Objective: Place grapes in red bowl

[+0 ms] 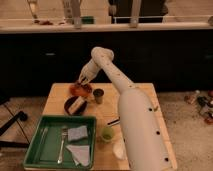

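Camera view looks down on a wooden table [55, 97] in front of a dark counter. At the near left of the table lies a green tray [59, 118]. It holds a fork [62, 142] with its long axis running from near to far, and two grey cloths [77, 133] to the fork's right.

Just beyond the tray's far right corner stands a black bowl [70, 107] with a pale tan block [77, 103] lying in it. Touching or almost touching the black bowl's far side is the red bowl [75, 91], round, shallow and upright with its mouth facing up.

The gripper [83, 80] hangs over the red bowl's far right rim and points down and to the left. I cannot tell whether it is open or closed. A small dark reddish clump, the grapes [80, 85], shows right at the gripper's tip, above or inside the red bowl. Whether the clump is held or lies in the bowl cannot be told, and neither can its long axis.

Just right of the red bowl stands a small metal cup [98, 95], upright. Nearer the camera are a small green cup [107, 133], a dark pen [114, 121] lying slantwise, and a white cup [119, 149]. The white arm [137, 125] rises from the near right and bends back over the table to the gripper.
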